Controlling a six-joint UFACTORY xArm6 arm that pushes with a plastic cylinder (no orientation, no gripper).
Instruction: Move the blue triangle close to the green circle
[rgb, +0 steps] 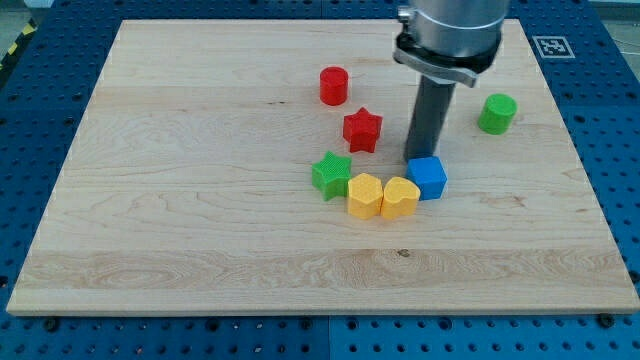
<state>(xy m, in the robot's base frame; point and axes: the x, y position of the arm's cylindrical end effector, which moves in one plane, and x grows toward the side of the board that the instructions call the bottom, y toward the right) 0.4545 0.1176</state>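
Observation:
A blue block (429, 177), blocky in outline, sits right of the board's middle. The green circle (497, 113), a short cylinder, stands toward the view's upper right. My tip (419, 158) is at the blue block's upper left edge, touching or nearly touching it. The rod hangs from the arm's grey wrist (447, 35) at the view's top.
A red cylinder (333, 85) and a red star (362, 129) lie left of the rod. A green star (331, 175), a yellow hexagon (364, 195) and a yellow heart (400, 197) form a row touching the blue block's left. The wooden board (180, 200) rests on a blue perforated table.

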